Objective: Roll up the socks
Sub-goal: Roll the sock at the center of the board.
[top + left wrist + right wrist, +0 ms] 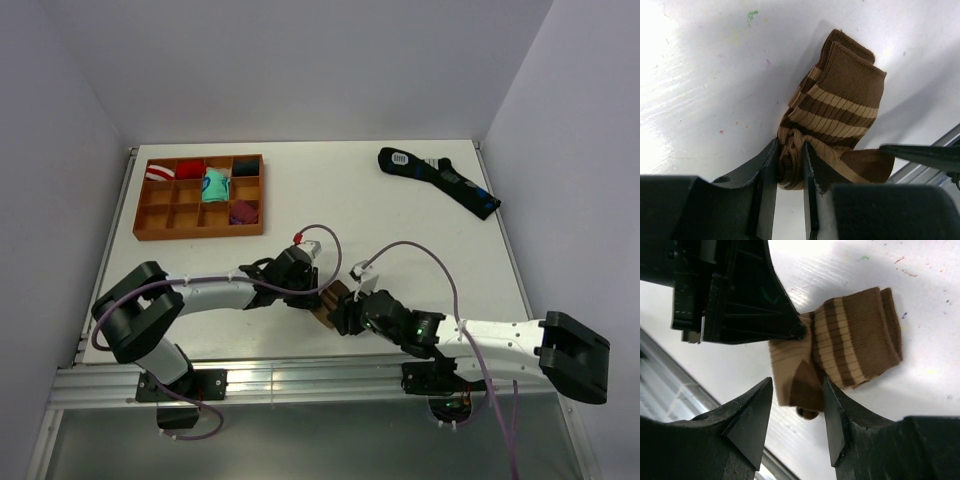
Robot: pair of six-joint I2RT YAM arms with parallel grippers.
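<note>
The left pincer (790,146) clamps the brown striped sock (840,100), steadying the roll. The right pincer (797,386) gapes around its end, gripping nothing.

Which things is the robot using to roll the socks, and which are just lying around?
In the job:
brown striped ribbed sock roll
left gripper, pinching it
right gripper, jaws either side of its tan end

Lying about:
long dark blue patterned sock, far right
wooden compartment tray holding rolled socks, far left
</note>
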